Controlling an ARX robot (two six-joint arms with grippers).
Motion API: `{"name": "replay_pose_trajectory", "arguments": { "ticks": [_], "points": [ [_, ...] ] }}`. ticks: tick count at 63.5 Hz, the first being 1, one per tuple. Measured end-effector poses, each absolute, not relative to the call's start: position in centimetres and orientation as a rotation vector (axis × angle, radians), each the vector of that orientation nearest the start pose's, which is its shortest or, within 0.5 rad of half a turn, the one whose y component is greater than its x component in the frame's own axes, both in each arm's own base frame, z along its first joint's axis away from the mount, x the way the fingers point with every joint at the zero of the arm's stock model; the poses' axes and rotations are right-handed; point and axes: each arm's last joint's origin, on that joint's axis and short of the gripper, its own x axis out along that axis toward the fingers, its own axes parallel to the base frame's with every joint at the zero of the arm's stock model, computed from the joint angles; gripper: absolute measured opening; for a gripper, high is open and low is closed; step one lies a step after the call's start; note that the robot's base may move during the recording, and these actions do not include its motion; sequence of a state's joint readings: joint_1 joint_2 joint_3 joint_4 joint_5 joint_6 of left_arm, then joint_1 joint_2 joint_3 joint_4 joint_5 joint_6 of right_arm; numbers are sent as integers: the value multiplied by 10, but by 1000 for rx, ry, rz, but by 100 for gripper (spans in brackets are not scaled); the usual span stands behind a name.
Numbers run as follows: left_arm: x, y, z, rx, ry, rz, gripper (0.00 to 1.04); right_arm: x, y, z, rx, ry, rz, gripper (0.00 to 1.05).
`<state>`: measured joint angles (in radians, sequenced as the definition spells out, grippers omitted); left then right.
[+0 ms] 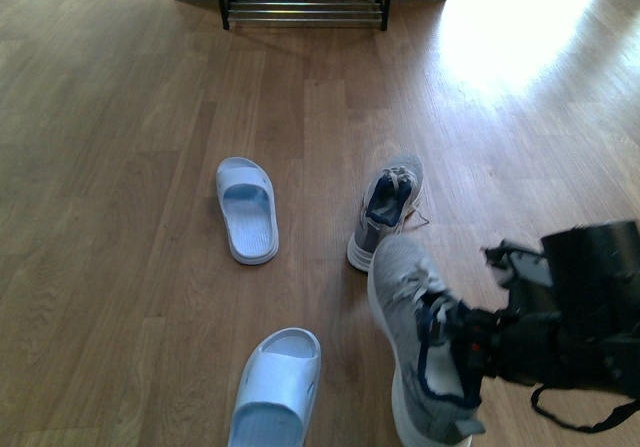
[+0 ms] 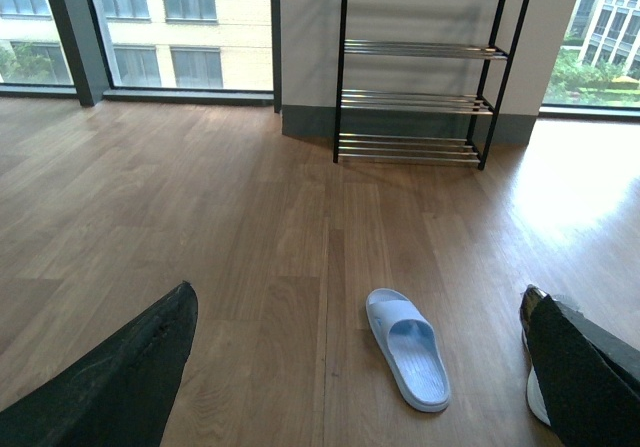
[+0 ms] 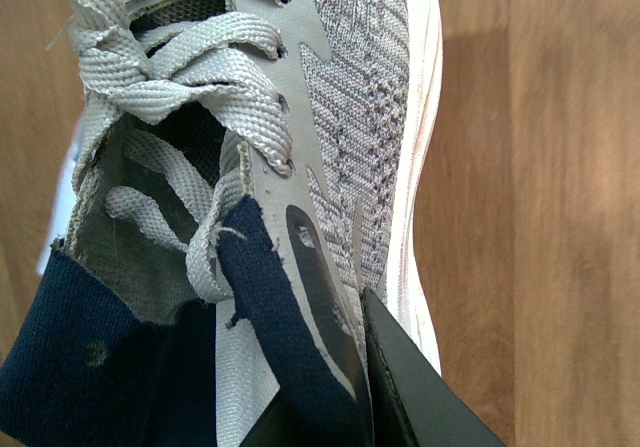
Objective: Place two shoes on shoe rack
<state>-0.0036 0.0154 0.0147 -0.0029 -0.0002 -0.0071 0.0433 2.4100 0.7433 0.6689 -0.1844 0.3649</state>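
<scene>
Right arm (image 1: 590, 307): black, blocky housing; thin black cable (image 1: 590, 429) loops beneath. Left end effector fingers (image 2: 120, 377): matte black.

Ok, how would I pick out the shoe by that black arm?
From the black chrome-barred shoe rack, come back across the wooden floor. It is the nearer grey knit sneaker, the right gripper at its navy collar; its twin lies farther off.

The wooden floor (image 1: 120, 167) is carrying the shoe rack (image 1: 303, 7) at its far end. Out in front of the rack, a pale blue slide (image 1: 247, 210) and a grey sneaker (image 1: 385, 210) are lying side by side, with a second slide (image 1: 277, 387) lying farther out still.
</scene>
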Motion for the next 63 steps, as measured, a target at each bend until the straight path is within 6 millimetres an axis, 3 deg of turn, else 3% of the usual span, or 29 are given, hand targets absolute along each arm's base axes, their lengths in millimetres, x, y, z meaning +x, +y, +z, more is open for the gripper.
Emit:
{"name": "replay_pose_trajectory", "arguments": {
  "ticks": [7, 8, 16, 28, 34, 42, 63],
  "points": [
    [98, 0, 167, -7, 4, -3, 95, 308, 0, -5, 411, 941, -6, 1],
    [98, 0, 167, -7, 4, -3, 95, 307, -5, 9, 415, 915, -16, 1],
    [98, 0, 167, -7, 4, -3, 95, 298, -22, 57, 422, 824, -42, 1],
    [98, 0, 167, -7, 4, -3, 95, 268, -39, 128, 442, 668, -22, 1],
    [98, 0, 167, -7, 4, -3, 95, 242, -45, 166, 419, 561, -18, 1],
    [98, 0, 167, -7, 4, -3, 95, 222, -47, 181, 394, 480, -30, 1],
    [98, 0, 167, -7, 4, -3, 95, 220, -47, 181, 391, 477, -31, 1]
  ]
}}
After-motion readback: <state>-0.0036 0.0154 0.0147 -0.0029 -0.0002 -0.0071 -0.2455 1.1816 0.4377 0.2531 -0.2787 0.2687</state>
